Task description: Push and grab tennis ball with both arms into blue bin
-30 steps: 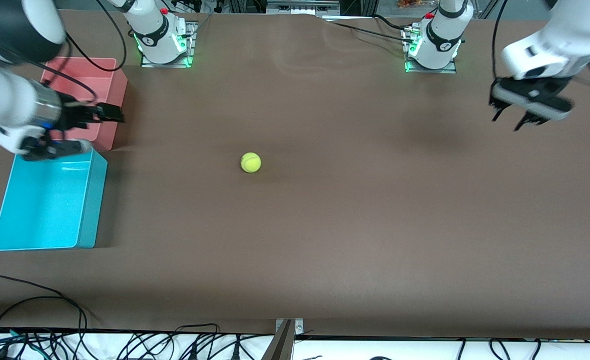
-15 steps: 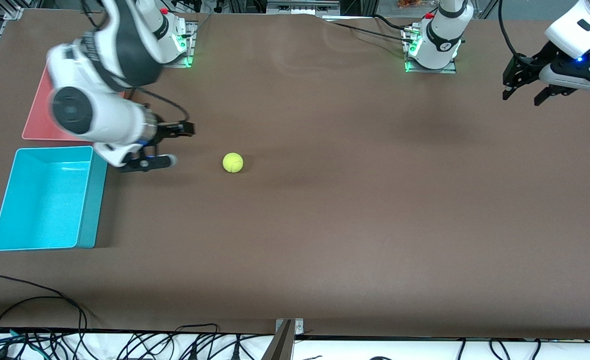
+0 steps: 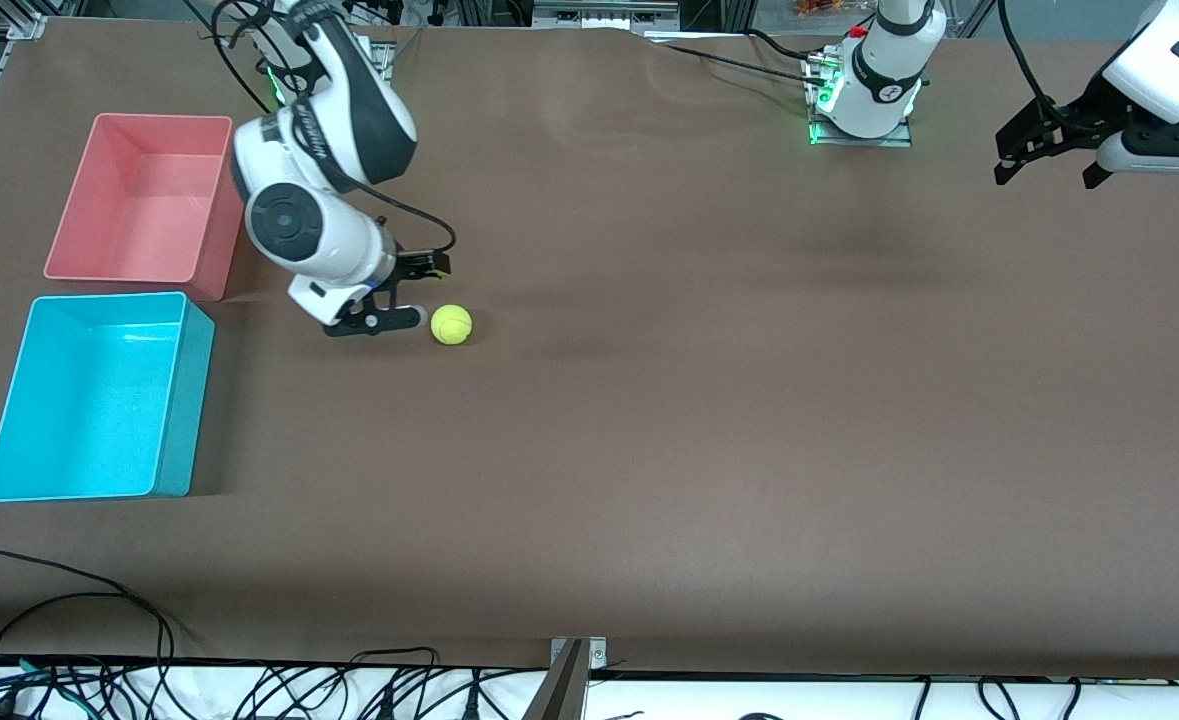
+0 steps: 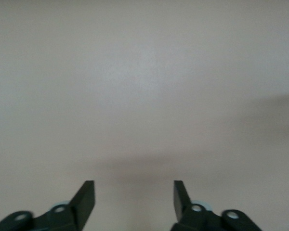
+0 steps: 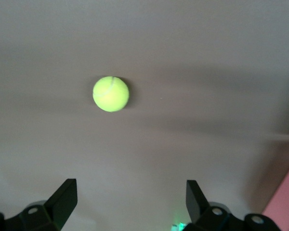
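Observation:
The yellow-green tennis ball (image 3: pixel 451 324) lies on the brown table, toward the right arm's end. My right gripper (image 3: pixel 417 293) hangs low right beside it, between the ball and the bins. It is open and holds nothing. In the right wrist view the tennis ball (image 5: pixel 111 94) sits ahead of the right gripper (image 5: pixel 130 197), outside its fingers. The blue bin (image 3: pixel 185 400) stands with nothing in it at the right arm's end of the table. My left gripper (image 3: pixel 1049 168) hangs open over the left arm's end. The left gripper (image 4: pixel 134 192) shows only bare table under it.
A pink bin (image 3: pixel 219 200) of the same shape stands beside the blue bin, farther from the front camera; its corner (image 5: pixel 285 207) shows in the right wrist view. Both arm bases (image 3: pixel 864 95) stand along the table's back edge. Cables (image 3: pixel 99 600) trail over the front edge.
The right arm swung from over the bins out to the ball. The ball rolled toward the bins' end. The left gripper rose, drew back and opened wider.

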### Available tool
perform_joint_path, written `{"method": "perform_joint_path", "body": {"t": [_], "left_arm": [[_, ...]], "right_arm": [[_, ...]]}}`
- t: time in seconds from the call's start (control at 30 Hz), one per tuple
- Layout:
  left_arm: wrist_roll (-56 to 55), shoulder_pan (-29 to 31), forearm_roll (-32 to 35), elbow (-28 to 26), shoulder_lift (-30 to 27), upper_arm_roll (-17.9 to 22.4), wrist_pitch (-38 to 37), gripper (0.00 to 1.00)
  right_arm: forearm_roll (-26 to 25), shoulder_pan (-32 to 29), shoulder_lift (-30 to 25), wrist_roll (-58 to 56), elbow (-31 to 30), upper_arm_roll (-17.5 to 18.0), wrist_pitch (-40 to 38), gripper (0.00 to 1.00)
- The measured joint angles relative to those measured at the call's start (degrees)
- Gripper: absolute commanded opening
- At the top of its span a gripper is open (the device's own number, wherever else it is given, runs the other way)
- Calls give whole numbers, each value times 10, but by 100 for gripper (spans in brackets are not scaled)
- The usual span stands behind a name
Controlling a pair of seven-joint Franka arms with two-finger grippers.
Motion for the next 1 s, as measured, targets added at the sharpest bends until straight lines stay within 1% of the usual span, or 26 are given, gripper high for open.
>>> {"method": "perform_joint_path", "body": {"t": [0.2,0.33,0.6,0.83,1.0], "left_arm": [[-32,1,-11,15,26,4,-3,100],[-45,0,-12,25,44,4,-3,100],[-48,1,-12,33,57,5,-3,100],[-48,1,-12,41,57,5,-3,100],[-48,1,-12,50,60,5,-5,100]], "right_arm": [[0,11,1,3,-50,0,74,100],[0,16,11,3,-66,0,114,100],[0,24,44,16,-70,0,178,100],[0,55,66,46,-70,0,222,100],[0,61,83,49,-70,0,251,100]]}}
